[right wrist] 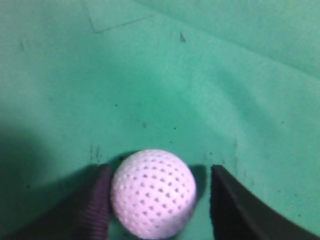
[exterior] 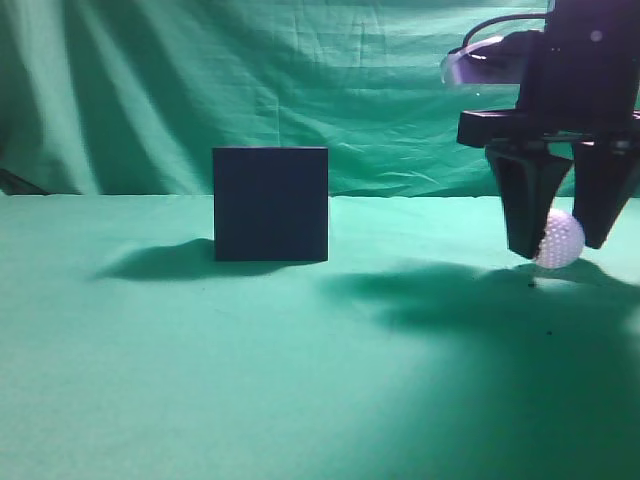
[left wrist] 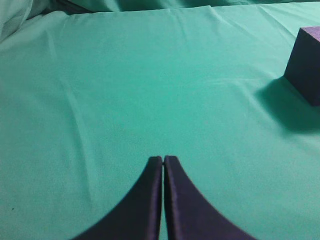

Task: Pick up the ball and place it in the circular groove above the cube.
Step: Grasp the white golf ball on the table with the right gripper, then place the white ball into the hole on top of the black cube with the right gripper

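Observation:
The white dimpled ball [exterior: 559, 239] rests on the green cloth at the right, between the fingers of my right gripper [exterior: 562, 243]. In the right wrist view the ball [right wrist: 153, 192] touches the left finger, with a gap to the right finger; the right gripper [right wrist: 159, 200] is open around it. The dark cube [exterior: 270, 203] stands on the cloth left of centre, well apart from the ball; its top face is hidden. Its corner shows at the right edge of the left wrist view [left wrist: 306, 64]. My left gripper [left wrist: 163, 161] is shut and empty above bare cloth, out of the exterior view.
Green cloth [exterior: 300, 370] covers the table, and a green curtain [exterior: 200, 80] hangs behind it. The right arm casts a wide shadow [exterior: 470, 290] across the cloth between the cube and the ball.

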Robot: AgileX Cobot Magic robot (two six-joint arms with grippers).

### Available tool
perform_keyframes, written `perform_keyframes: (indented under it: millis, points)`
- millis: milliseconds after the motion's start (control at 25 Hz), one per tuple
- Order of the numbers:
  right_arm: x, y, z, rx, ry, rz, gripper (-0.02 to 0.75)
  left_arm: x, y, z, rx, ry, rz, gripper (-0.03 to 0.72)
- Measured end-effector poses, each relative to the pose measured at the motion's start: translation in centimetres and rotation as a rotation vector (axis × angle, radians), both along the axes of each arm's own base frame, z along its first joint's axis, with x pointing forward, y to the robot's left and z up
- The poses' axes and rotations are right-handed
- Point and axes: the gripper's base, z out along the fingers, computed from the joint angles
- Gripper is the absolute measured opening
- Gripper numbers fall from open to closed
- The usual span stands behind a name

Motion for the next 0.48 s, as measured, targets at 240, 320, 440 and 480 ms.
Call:
perform_keyframes:
  millis: [240, 320, 440, 480]
  points:
    - [0.0, 0.0, 0.2, -0.003, 0.014, -0.004, 0.314, 0.0, 0.0, 0.0, 0.000, 0.000, 0.000, 0.000]
    - [0.4, 0.2, 1.0, 0.000, 0.022, -0.006, 0.314, 0.0, 0.0, 0.0, 0.000, 0.000, 0.000, 0.000]
    - [1.7, 1.4, 3.8, 0.030, -0.019, 0.026, 0.314, 0.0, 0.0, 0.0, 0.000, 0.000, 0.000, 0.000]
    - [2.2, 2.1, 5.1, 0.046, -0.048, 0.042, 0.314, 0.0, 0.0, 0.0, 0.000, 0.000, 0.000, 0.000]
